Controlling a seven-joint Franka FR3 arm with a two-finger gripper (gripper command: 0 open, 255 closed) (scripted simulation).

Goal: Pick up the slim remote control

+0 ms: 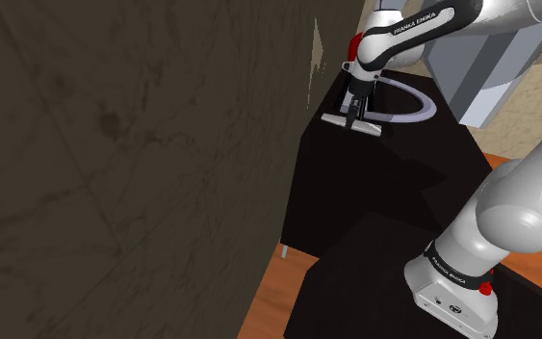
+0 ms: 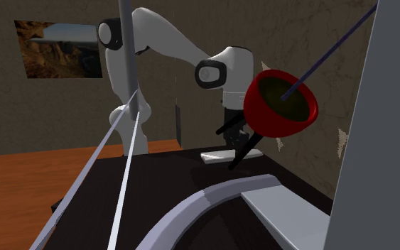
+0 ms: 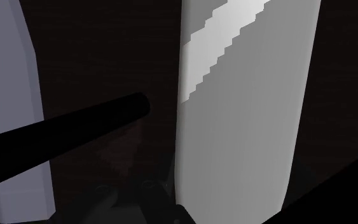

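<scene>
The slim remote control [image 1: 340, 120] is a flat, light grey slab lying on the dark tabletop [image 1: 374, 183]. In the shoulder view my black gripper [image 1: 357, 114] comes straight down onto its middle. From the second exterior view the fingers [image 2: 242, 148] reach the table at the remote [image 2: 216, 156]. In the wrist view the remote [image 3: 241, 108] runs lengthwise away from the hand, and my gripper [image 3: 231, 207] is shut on its long sides, with dark finger shapes at both lower edges.
A curved grey band [image 1: 411, 106] lies on the table just past the remote. A red bowl-shaped shade [image 2: 280, 103] on a thin dark rod [image 3: 63, 137] hangs close to the hand. A dark wall [image 1: 115, 164] borders the table.
</scene>
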